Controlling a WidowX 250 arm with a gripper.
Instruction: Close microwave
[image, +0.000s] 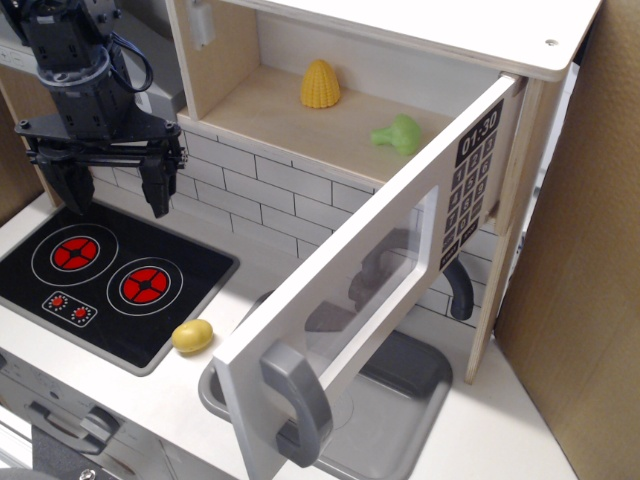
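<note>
- Your black gripper (108, 193) is hovering over the black two-burner stovetop (110, 285), fingers spread wide, seemingly holding nothing.
- The light-wood microwave (400, 60) is standing right of it, its white door (370, 290) swinging fully open.

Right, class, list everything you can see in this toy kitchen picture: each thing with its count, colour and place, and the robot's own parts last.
Microwave: one, light wood, upper right.
Microwave door: one, white with a clear window, swung wide open toward the camera.
Handle: one, grey bar, on the door's near edge.
Keypad: one, black with white digits, on the door.
Corn: one, yellow, inside the microwave.
Green vegetable: one, inside, right of the corn.
Stovetop: one, black with two red rings, left counter.
Lemon: one, yellow, beside the stovetop.
Sink: one, grey, below the door.
Faucet: one, grey, behind the sink.
Pincer: one, black, open, above the stovetop.
</note>
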